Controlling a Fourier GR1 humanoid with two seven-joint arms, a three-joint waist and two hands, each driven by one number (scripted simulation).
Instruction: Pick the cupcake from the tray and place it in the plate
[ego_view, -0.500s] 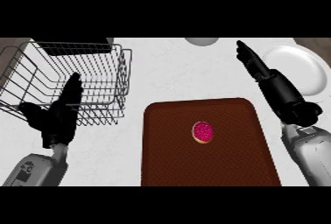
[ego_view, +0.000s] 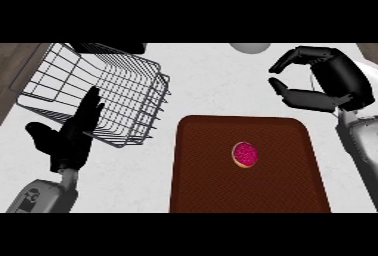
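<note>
A cupcake with pink frosting (ego_view: 245, 154) sits near the middle of the brown tray (ego_view: 214, 190). My right hand (ego_view: 336, 80) hovers beyond the tray's far right corner, well apart from the cupcake. Its fingers are partly bent, a narrow gap separates them from the thumb, and nothing is in it. The white plate (ego_view: 370, 70) lies under and behind that hand, mostly hidden. My left hand (ego_view: 74, 137) rests open at the left, fingers up, beside the wire basket.
A wire basket (ego_view: 103, 90) stands at the far left, close to the tray's left corner. A pale round object (ego_view: 251, 47) shows at the counter's far edge. Bare white counter lies between basket, tray and right hand.
My right hand has turned and bent its fingers from straight, and it now covers most of the plate. The left hand, cupcake and tray have stayed put.
</note>
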